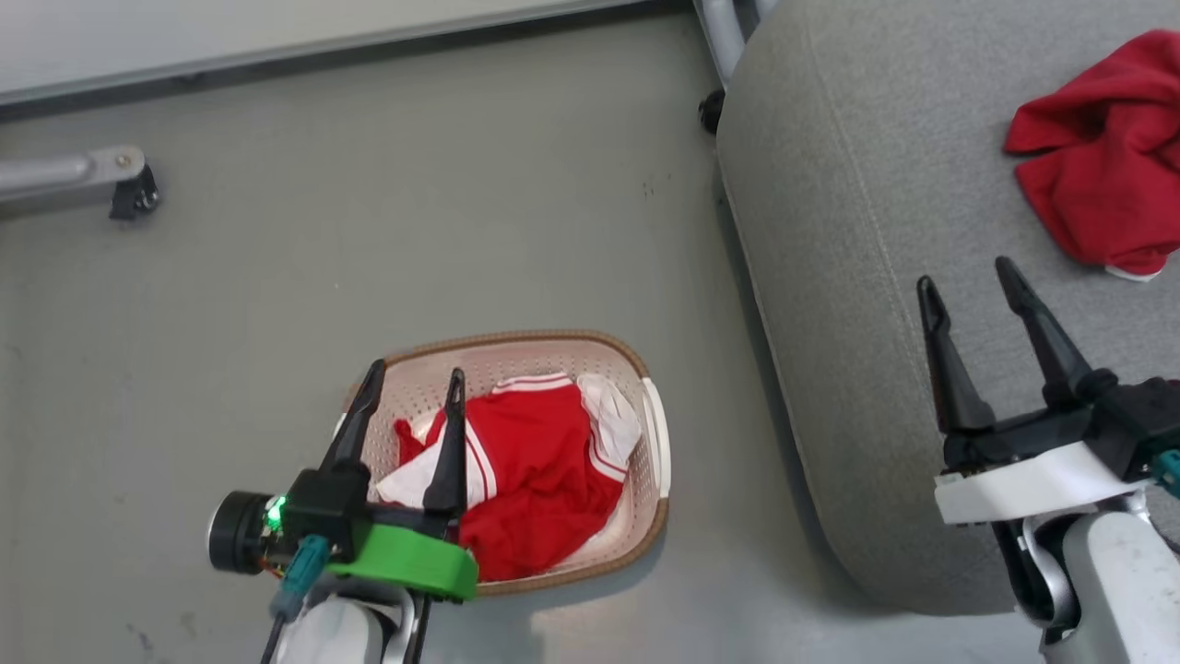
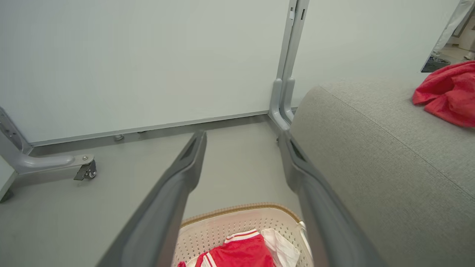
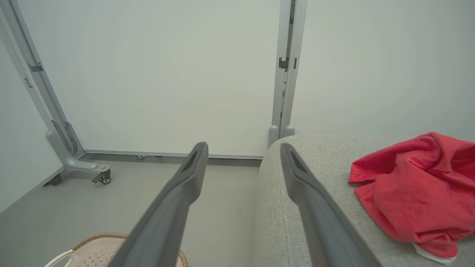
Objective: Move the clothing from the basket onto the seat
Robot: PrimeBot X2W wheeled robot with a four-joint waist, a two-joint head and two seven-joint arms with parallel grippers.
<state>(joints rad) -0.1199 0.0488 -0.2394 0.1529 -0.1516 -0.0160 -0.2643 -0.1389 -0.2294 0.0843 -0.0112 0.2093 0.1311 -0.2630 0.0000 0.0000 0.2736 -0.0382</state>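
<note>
The cream basket (image 1: 656,433) stands on the floor left of the grey seat (image 1: 848,277). Red and white clothing (image 1: 544,480) lies crumpled inside it. My left gripper (image 1: 417,373) hovers open over the basket's left half, empty; in its wrist view (image 2: 242,137) the basket (image 2: 222,226) and clothing (image 2: 241,254) sit below the fingers. My right gripper (image 1: 966,277) is open and empty above the seat's front part. Another red garment (image 1: 1106,157) rests on the seat at the far right, also seen as a red heap (image 3: 415,185) beside the right gripper (image 3: 243,146).
A pale partition wall runs along the back, with a grey wheeled foot (image 1: 120,184) on the left and an upright post (image 2: 287,74) by the seat's corner. Grey floor (image 1: 415,231) spreads between wall, basket and seat.
</note>
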